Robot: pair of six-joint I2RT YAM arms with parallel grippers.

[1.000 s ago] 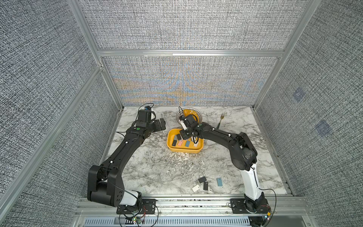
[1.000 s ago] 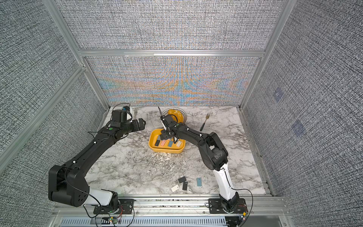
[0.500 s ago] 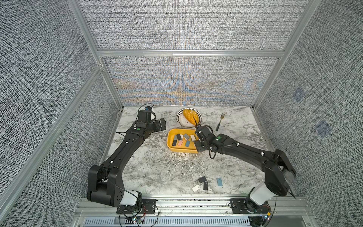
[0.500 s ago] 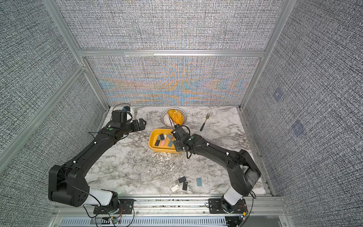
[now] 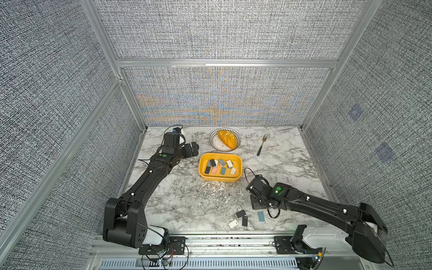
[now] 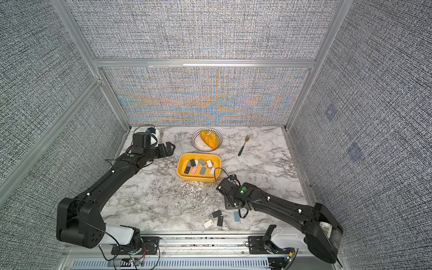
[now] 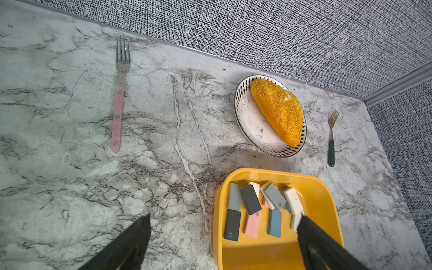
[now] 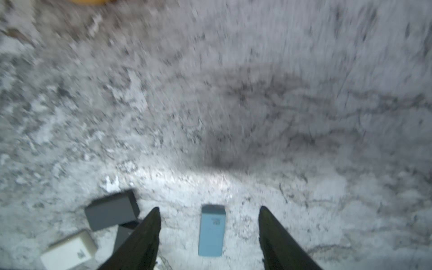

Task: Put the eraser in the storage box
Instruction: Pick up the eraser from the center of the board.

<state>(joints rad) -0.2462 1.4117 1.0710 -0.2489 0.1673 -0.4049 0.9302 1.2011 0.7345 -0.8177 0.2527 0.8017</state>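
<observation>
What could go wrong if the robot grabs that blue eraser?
The open right tool lines up on the blue eraser, but a dark grey eraser lies close beside the tool and might get bumped or pinched too. The storage box already looks crowded, so a dropped eraser may land on others.

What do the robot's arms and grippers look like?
The left arm and right arm are matte black with chunky rounded joints, white base segments, small white dots and a green light near each wrist. Thin black cables loop off them. The left gripper and right gripper each have two tapered black fingers.
</observation>
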